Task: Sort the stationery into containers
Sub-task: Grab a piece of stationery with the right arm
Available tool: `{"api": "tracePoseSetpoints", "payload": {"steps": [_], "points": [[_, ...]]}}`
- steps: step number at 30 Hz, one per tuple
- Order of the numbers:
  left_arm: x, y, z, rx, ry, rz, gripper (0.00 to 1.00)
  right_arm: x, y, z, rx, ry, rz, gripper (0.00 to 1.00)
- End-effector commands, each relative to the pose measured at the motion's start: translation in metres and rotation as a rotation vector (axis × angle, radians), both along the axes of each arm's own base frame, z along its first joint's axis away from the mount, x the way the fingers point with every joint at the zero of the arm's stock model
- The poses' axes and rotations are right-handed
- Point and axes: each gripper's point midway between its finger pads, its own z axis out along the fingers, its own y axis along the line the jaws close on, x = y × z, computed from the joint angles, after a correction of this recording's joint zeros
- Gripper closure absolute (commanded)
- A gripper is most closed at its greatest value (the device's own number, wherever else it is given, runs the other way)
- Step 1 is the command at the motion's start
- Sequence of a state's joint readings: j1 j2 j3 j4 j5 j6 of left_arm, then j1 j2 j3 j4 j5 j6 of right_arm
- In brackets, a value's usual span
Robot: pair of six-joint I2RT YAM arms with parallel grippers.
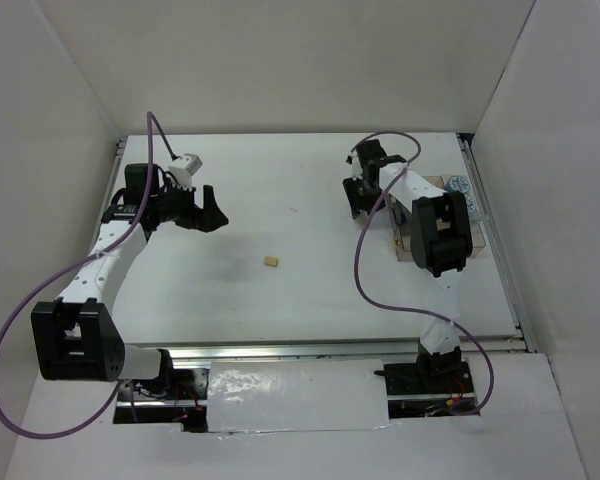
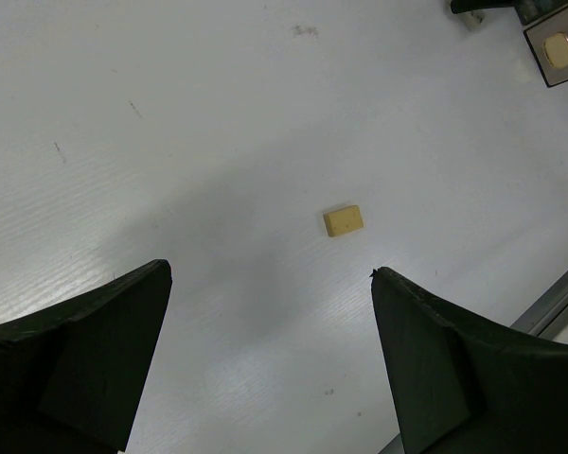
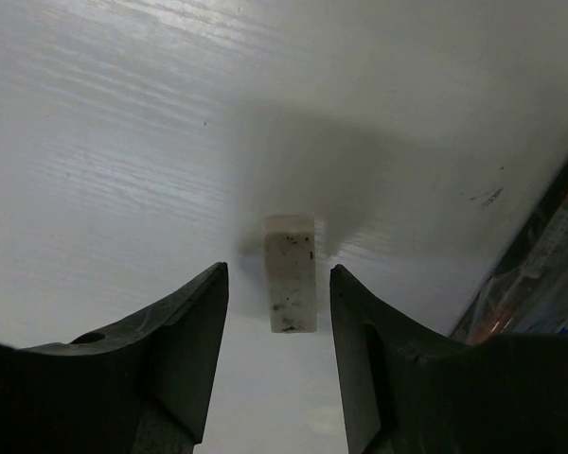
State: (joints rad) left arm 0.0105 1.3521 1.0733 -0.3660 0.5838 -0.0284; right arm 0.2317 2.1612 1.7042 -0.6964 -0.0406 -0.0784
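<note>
Bright and even from above in the top view, washing the white table (image 1: 310, 200) nearly flat. Glints hard off the crinkled sheet (image 1: 295, 398) past the table's near edge. Lays a soft grey shadow on the table in the left wrist view, crisp otherwise. Dimmer in the right wrist view: broad shadow on the table beyond the beige block (image 3: 291, 272), dark end effector fingers (image 3: 185, 350) slightly soft.

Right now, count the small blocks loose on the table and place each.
2. The tan cube lies in the open, ahead of the left gripper. The beige block lies inside the open right gripper, near the tray. The right arm may hide others.
</note>
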Motion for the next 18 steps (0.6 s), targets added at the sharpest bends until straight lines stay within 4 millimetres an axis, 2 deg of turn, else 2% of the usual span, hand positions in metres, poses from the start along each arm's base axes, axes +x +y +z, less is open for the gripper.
{"api": "tracePoseSetpoints", "payload": {"steps": [1,6,9,10,12,15,18], "points": [[0.002,-0.001,0.002,0.006,-0.028,-0.016,0.01,-0.001,-0.002,0.008,-0.016,0.020,0.001,0.47],[0.004,-0.002,0.000,0.003,-0.021,-0.020,0.01,-0.009,-0.006,-0.001,-0.046,0.074,0.010,0.52],[0.004,-0.002,0.000,0.006,-0.022,-0.018,0.01,-0.012,-0.008,-0.005,-0.061,0.084,0.019,0.61],[0.004,-0.001,-0.001,0.005,-0.018,-0.016,0.01,-0.012,-0.009,-0.004,-0.062,0.081,0.017,0.68],[0.004,-0.001,-0.001,0.007,-0.019,-0.015,0.01,-0.014,-0.009,-0.003,-0.065,0.069,0.022,0.73],[0.005,-0.001,0.000,0.005,-0.019,-0.012,0.01,-0.016,-0.013,-0.004,-0.118,0.061,0.028,0.72],[0.006,-0.001,0.000,0.002,-0.009,-0.008,0.01,-0.018,-0.012,-0.004,-0.130,0.066,0.036,0.60]]}}
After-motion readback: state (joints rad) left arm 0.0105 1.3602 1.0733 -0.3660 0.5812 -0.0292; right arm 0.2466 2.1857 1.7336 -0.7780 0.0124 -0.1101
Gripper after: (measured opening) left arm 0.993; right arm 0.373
